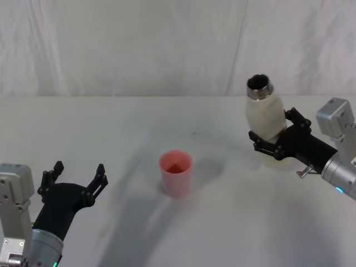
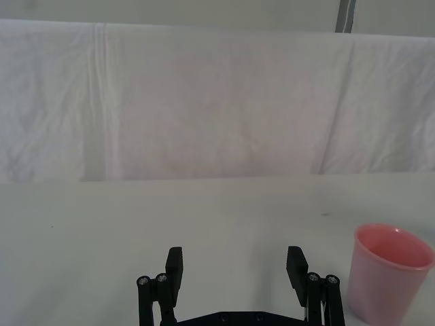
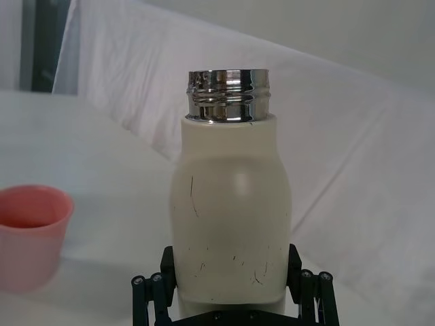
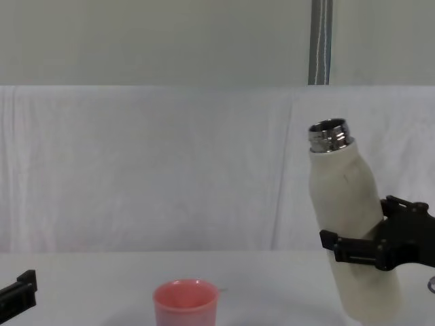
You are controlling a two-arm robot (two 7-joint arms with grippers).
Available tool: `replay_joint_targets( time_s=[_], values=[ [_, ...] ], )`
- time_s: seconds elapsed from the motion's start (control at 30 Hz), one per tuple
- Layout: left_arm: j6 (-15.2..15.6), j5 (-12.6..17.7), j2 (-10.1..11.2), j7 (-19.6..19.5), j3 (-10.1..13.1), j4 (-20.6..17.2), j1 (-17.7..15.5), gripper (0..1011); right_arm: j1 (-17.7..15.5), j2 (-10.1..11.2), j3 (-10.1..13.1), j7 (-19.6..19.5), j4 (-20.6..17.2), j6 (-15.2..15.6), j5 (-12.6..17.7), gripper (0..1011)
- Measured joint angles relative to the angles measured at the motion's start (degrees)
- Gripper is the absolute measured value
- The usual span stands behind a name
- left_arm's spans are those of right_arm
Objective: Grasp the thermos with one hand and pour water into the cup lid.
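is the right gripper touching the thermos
Touching. In the right wrist view the right gripper has its fingers pressed on both sides of the thermos; the chest view shows them clamping its lower body.

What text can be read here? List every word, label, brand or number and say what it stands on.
None can be read.
Thermos, held by the right claw: plain cream wall with dark scuffs, no lettering.
Cup: plain pink, no print.
Left claw, open over the table: no markings that can be read.
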Motion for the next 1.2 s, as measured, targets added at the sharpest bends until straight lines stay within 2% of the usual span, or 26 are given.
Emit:
replay_joint_targets(
  time_s=[0.2,0.4,0.63,0.83,1.07,1.1,1.13,1.2],
  values=[
    [0.0,0.0,0.0,0.0,0.0,0.0,0.0,1001,2.0,1.0,-1.7,0.3,-0.4,0.4,-3.5,957],
    [0.0,0.0,0.0,0.0,0.0,0.0,0.0,1001,3.6,1.3,-2.8,0.7,-0.2,0.3,-5.8,958],
    [0.0,0.0,0.0,0.0,0.0,0.0,0.0,1001,5.2,1.8,-4.7,-0.1,-0.4,0.0,-10.6,957],
    [0.0,0.0,0.0,0.0,0.0,0.0,0.0,1001,6.1,2.2,-6.5,-1.6,-1.1,-0.5,-15.7,957],
    [0.0,0.0,0.0,0.0,0.0,0.0,0.0,1001,7.7,3.0,-9.6,-3.4,-1.9,-0.1,-24.1,957],
    [0.0,0.0,0.0,0.0,0.0,0.0,0.0,1001,7.7,3.0,-9.6,-3.4,-1.9,-0.1,-24.1,957],
    [0.0,0.0,0.0,0.0,0.0,0.0,0.0,1001,8.1,3.1,-10.3,-3.6,-1.9,0.1,-25.9,957],
    [0.0,0.0,0.0,0.0,0.0,0.0,0.0,1001,8.4,3.2,-10.8,-3.7,-2.0,0.3,-27.3,957]
  ],
)
